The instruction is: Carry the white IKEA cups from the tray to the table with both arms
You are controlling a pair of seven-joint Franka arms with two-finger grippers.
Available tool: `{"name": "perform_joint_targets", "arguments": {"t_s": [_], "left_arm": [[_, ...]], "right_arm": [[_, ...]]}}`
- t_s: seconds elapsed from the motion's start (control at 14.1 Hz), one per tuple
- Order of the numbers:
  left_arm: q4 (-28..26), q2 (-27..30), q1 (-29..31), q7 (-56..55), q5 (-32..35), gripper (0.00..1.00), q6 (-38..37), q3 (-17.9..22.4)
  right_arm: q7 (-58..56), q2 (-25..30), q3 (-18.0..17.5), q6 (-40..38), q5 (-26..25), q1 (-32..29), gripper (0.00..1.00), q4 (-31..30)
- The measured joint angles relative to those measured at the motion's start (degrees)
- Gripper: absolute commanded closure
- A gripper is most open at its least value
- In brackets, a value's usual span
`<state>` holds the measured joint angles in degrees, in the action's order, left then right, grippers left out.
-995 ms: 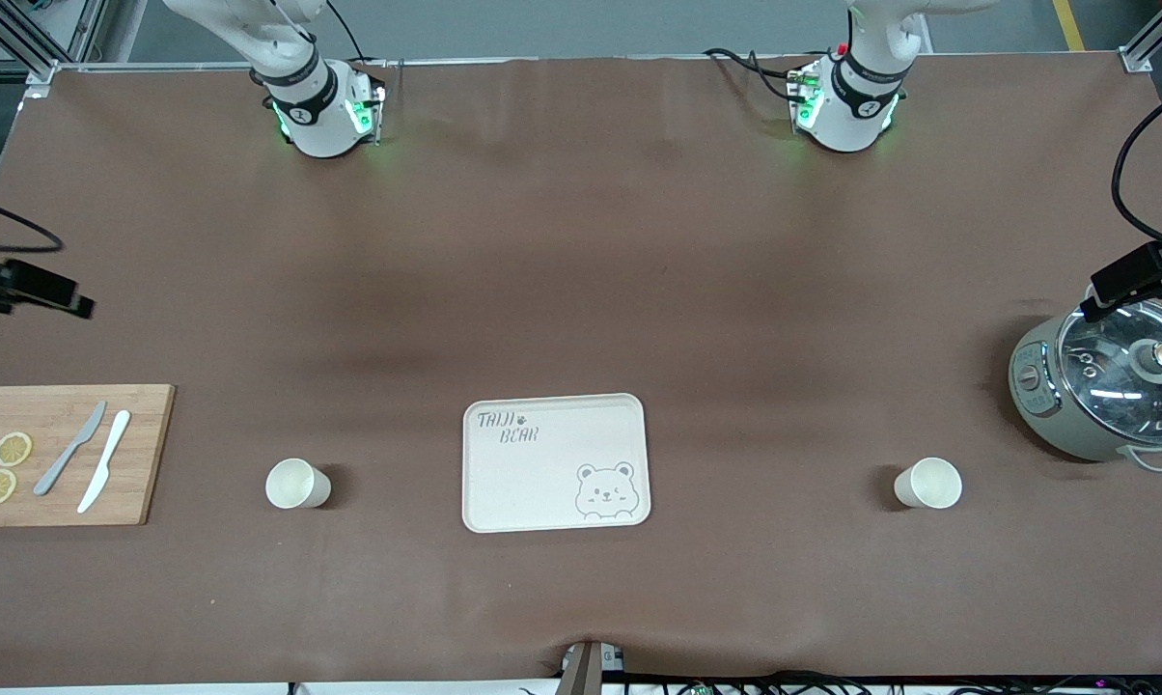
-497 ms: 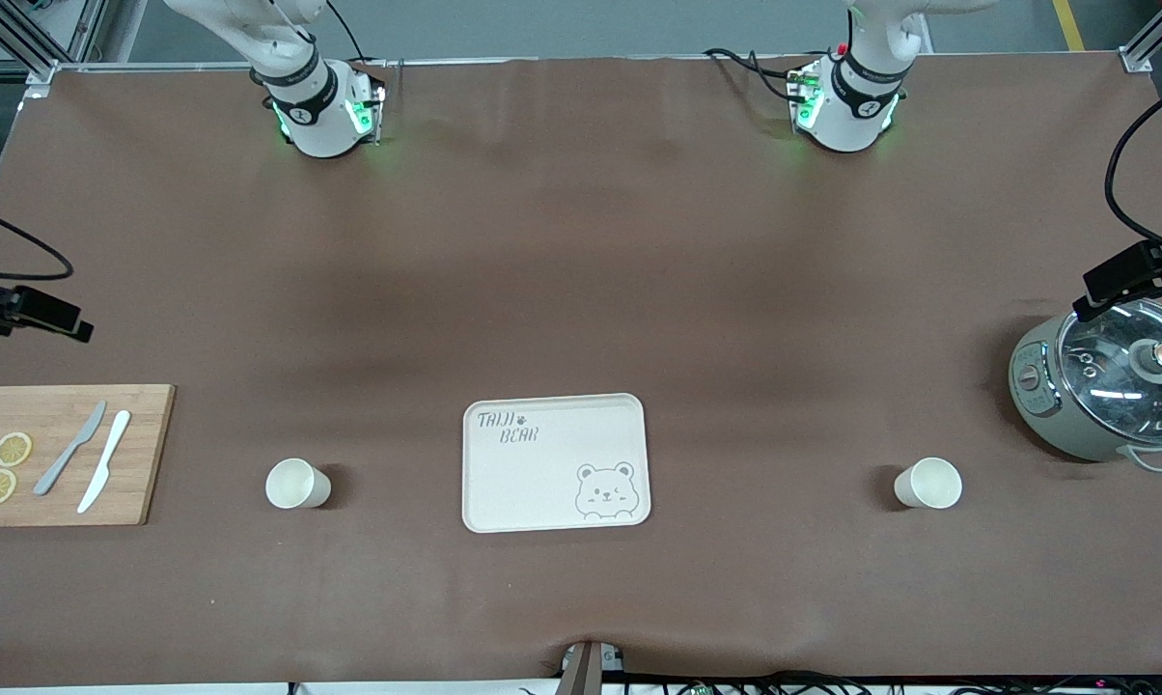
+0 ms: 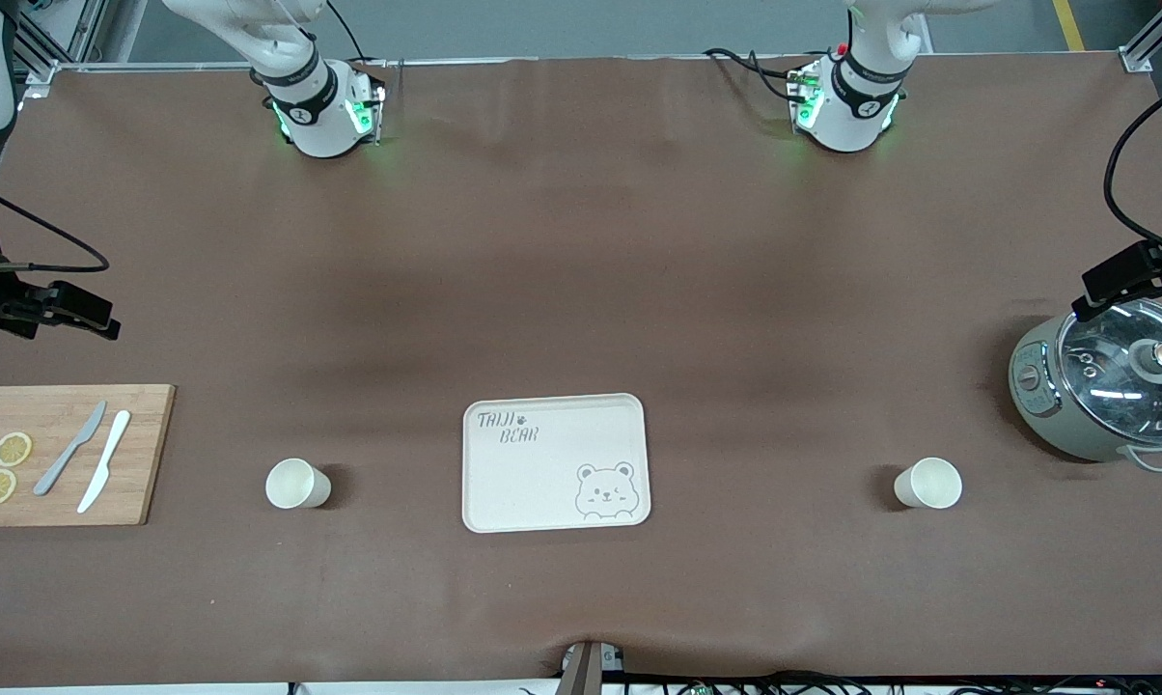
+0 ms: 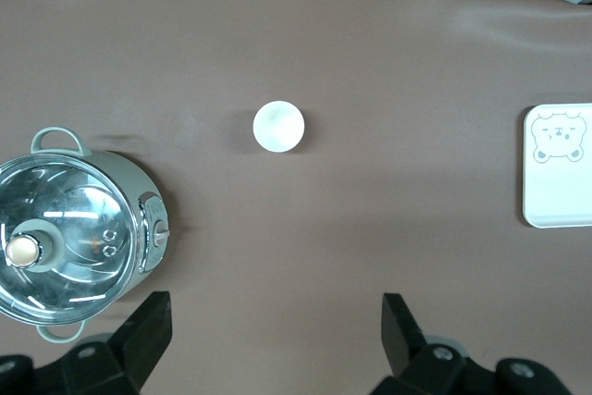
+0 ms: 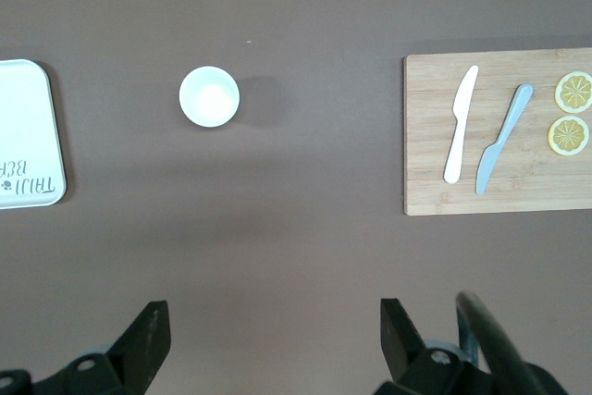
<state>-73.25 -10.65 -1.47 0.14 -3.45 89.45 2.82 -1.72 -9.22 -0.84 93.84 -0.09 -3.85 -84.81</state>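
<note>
Both cups [image 3: 297, 483] [image 3: 927, 483] stand on the table [image 3: 581, 290], tray [image 3: 555, 462] bare — left gripper [image 4: 273, 335] and right gripper [image 5: 268, 339] gape empty, so only a stray sweep could topple one.

The tray [image 3: 554, 463] lies on the surface [image 3: 581, 270], midway between its two ends. One cup [image 3: 297, 484] stands upright on the surface toward the right arm's end, well apart from the tray; a second cup [image 3: 927, 483] stands upright toward the left arm's end, also well apart from it. Past the first cup, at the right arm's end, lies a board [image 3: 65, 454] carrying two knives [image 3: 87, 459] side by side and two lemon slices [image 3: 4, 467]. At the left arm's end sits a lidded pot [image 3: 1102, 386], farther from the front camera than the second cup. The left gripper [image 3: 1126, 280] hangs over the pot's edge; the right gripper [image 3: 60, 309] hangs over the surface near the board.
</note>
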Motion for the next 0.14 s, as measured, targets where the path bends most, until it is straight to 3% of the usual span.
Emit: {"name": "perform_joint_targets", "arguments": {"t_s": [0.14], "left_arm": [[0.0,0.0,0.0,0.0,0.0,0.00,0.0,0.0]], "right_arm": [[0.0,0.0,0.0,0.0,0.0,0.2,0.00,-0.2]]}}
